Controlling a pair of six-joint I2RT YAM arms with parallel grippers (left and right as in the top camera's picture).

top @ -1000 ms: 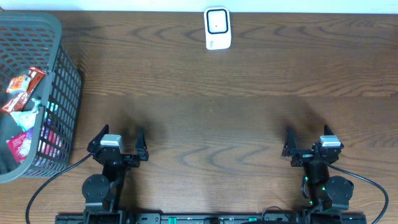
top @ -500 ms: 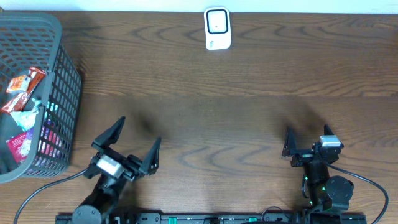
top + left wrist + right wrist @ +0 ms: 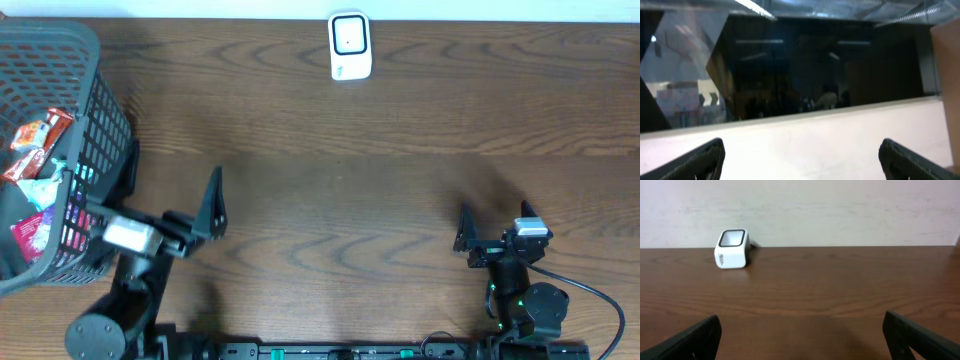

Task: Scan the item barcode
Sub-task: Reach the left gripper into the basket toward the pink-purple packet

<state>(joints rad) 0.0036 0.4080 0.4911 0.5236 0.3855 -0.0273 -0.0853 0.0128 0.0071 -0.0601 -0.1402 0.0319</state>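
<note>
Overhead: the snack packets (image 3: 40, 130) lie in the basket (image 3: 100, 170) at 9 o'clock, with the scanner (image 3: 350, 45) at 12 on the counter (image 3: 350, 180). The left gripper (image 3: 172, 187) is beside the basket and the right gripper (image 3: 495, 228) at 5, both with fingers apart and empty. The packets are probably light, crinkly and slippery; pinch a sealed edge.

Left wrist: only wall and dark glass, no packets.

Right wrist: the scanner (image 3: 732, 248) at 11, its sloped window showing; no basket.

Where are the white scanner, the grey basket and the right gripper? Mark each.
white scanner (image 3: 350, 46): overhead view, its top face.
grey basket (image 3: 100, 150): overhead view, its mesh side wall.
right gripper (image 3: 494, 213): overhead view, midway between its open fingertips.
</note>
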